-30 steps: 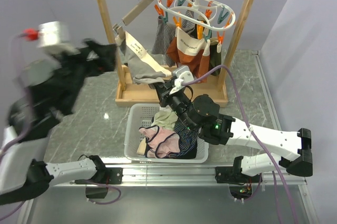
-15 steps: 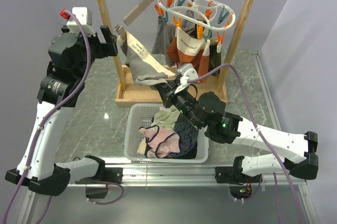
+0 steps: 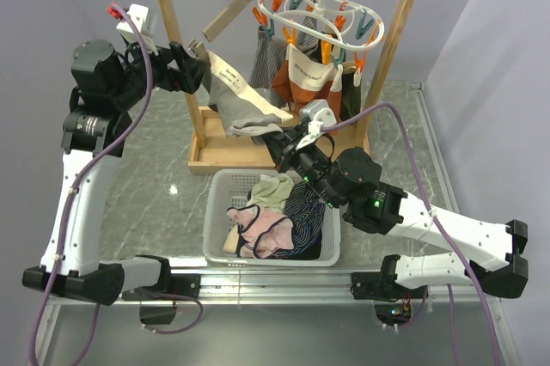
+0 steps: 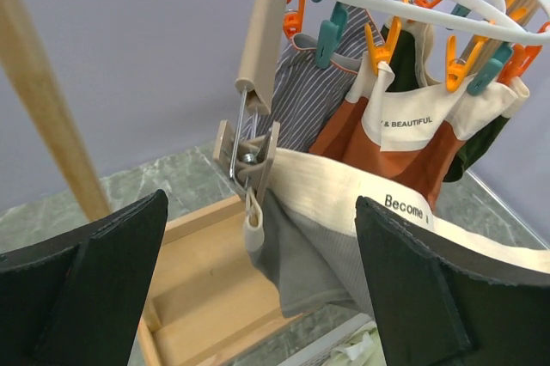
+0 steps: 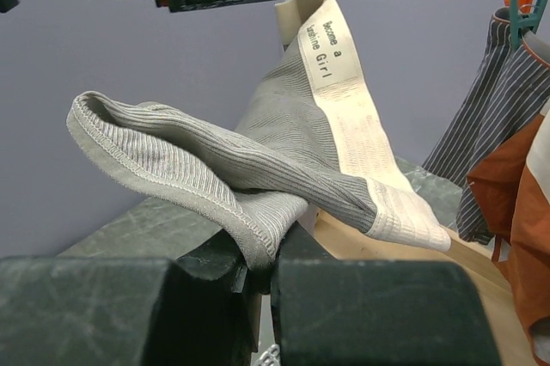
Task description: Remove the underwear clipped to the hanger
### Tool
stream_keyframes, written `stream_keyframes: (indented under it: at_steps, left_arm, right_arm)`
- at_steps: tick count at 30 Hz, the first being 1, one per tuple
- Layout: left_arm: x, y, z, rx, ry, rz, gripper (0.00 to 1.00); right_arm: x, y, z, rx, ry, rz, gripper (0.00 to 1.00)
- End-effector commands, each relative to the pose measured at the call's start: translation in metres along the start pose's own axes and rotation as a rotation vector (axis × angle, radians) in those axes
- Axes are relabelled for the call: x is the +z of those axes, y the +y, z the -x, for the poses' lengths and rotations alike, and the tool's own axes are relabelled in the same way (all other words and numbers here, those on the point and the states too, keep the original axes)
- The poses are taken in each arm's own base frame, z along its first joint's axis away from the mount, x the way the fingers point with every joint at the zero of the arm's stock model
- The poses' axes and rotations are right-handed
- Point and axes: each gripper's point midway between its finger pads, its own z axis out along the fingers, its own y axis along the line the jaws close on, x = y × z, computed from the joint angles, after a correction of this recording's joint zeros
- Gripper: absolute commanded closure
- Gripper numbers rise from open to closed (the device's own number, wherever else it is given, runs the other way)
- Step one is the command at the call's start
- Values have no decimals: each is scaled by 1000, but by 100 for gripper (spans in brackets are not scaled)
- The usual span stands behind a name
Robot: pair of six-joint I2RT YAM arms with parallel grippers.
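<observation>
Left gripper point(image 3: 190, 62) has swung closer to the wooden clip point(image 4: 250, 149), fingers spread wide, empty; right gripper point(image 5: 258, 265) pinches the ribbed grey underwear point(image 5: 284, 155) with cream printed band

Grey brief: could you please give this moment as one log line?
left gripper open at wooden clip | right gripper shut on grey brief | brief clipped
</observation>
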Motion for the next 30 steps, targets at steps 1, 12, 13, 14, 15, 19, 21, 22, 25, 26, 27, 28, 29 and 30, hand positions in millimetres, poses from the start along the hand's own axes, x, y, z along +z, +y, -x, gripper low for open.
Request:
stream_keyframes:
  at_steps: [1,12,13,14,15,19,21,22,25,26,27,28,29,30]
  left_arm:
    - [6,-15,25,-4,-65,-94,4]
    - [29,-7,31,-26,-67,-96,33]
    - [31,-6,32,-24,-68,-91,39]
    - [31,-5,32,-24,-70,-88,52]
    - [31,-5,33,-24,-73,-87,59]
    - [33,-5,34,-29,-73,-86,88]
    - [32,-4,35,-31,-75,-80,100]
    - [31,-4,34,-32,-75,-77,100]
    - [29,-4,36,-29,-82,-69,100]
    - [27,-3,37,-32,-86,-62,100]
    - [26,-3,38,-33,-90,-58,100]
    - [24,-3,41,-41,-98,-51,99]
    - [24,-3,42,-46,-101,-50,95]
    - [20,-6,45,-49,-110,-51,82]
  right_arm:
    - [-6,0,18,24,-46,18,100]
    - [-6,-1,14,6,-32,28,100]
    - [-6,-1,14,6,-32,29,100]
    - [-6,-2,14,5,-33,28,100]
    - [-6,-2,13,3,-30,31,100]
    - [-7,-4,14,1,-30,26,100]
    - [-7,-5,14,2,-30,25,100]
    - [-7,-6,14,3,-30,25,100]
    - [-7,-6,13,8,-31,27,100]
    - [-6,-5,12,10,-29,31,100]
    - [-7,-4,12,13,-28,34,100]
    - [-7,-4,13,17,-29,38,100]
    - [-8,-4,13,21,-29,36,100]
    - [-8,-4,14,24,-29,38,100]
